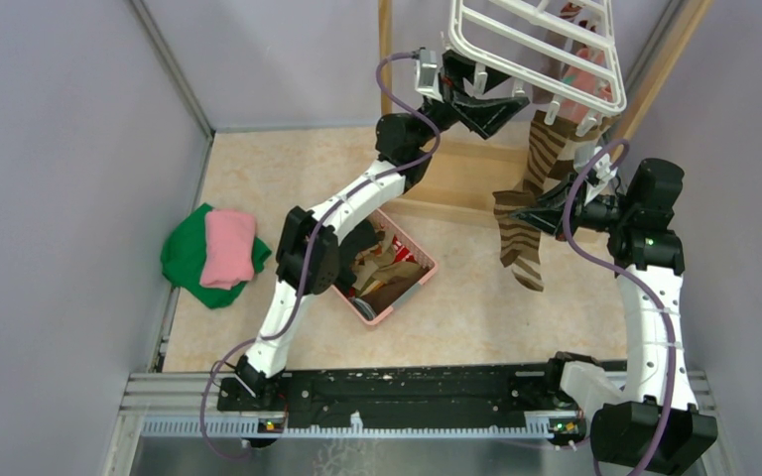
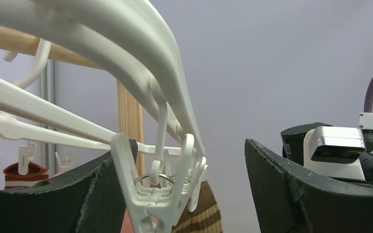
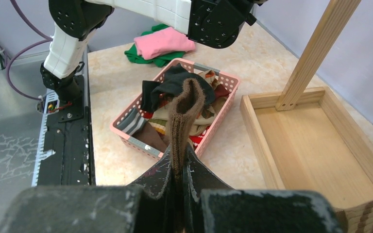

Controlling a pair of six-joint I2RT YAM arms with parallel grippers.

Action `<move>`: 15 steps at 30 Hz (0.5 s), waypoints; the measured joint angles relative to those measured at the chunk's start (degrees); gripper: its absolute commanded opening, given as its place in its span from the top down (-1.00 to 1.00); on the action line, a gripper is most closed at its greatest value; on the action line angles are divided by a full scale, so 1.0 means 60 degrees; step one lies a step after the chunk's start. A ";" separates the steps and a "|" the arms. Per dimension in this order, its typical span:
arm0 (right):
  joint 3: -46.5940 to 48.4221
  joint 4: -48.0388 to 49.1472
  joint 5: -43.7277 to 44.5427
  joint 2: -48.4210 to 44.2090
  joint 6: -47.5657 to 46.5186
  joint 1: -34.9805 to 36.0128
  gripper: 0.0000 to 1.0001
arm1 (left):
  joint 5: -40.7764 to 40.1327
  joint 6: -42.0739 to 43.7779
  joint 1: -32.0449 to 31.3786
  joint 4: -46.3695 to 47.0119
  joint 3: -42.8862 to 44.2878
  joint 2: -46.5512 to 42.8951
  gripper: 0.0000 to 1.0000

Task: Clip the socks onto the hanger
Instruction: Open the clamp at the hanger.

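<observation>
Counter (image 1: 476, 297): beige speckled surface ahead of me.
My left: green cloth (image 1: 184, 263), with a folded pink cloth (image 1: 228, 248) resting on it.
Centre: pink basket (image 1: 413, 293), set askew.
Far side: wooden stand base (image 1: 461, 174), just beyond the basket.

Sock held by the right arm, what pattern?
Brown and cream stripes on the sock; clearest in the top external view.

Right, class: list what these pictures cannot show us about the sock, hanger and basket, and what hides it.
- Left wrist view: whether the clip bites the striped sock; the bottom edge cuts both off.
- Top view: the sock's top end, hidden behind the hanger.
- Top view: part of the pink basket, covered by the left arm.
- Top view: the hanger's far end, past the top edge.
</observation>
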 measured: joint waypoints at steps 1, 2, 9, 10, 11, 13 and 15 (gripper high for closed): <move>0.0000 -0.0004 0.0000 0.0004 0.0000 0.0000 1.00 | 0.0000 -0.0007 -0.0015 -0.0011 0.0051 0.0022 -0.72; 0.0000 -0.0004 0.0000 0.0004 0.0000 0.0000 1.00 | 0.0000 -0.0011 -0.0026 -0.0025 0.0087 0.0044 -0.72; 0.0000 -0.0004 -0.0018 0.0000 -0.0004 0.0000 1.00 | 0.0033 -0.0011 -0.0062 -0.0368 0.0302 0.0135 -0.71; 0.0000 -0.0004 -0.0022 0.0000 -0.0004 0.0000 1.00 | 0.0033 -0.0007 -0.0062 -0.0393 0.0364 0.0175 -0.70; 0.0000 -0.0004 -0.0029 0.0004 -0.0004 0.0000 1.00 | 0.0033 -0.0007 -0.0066 -0.0433 0.0404 0.0208 -0.70; 0.0000 -0.0004 -0.0033 0.0004 -0.0004 0.0000 1.00 | 0.0036 -0.0004 -0.0073 -0.0506 0.0430 0.0266 -0.69; 0.0000 -0.0004 -0.0033 0.0000 -0.0004 0.0000 1.00 | 0.0066 0.0000 -0.0073 -0.0543 0.0441 0.0324 -0.65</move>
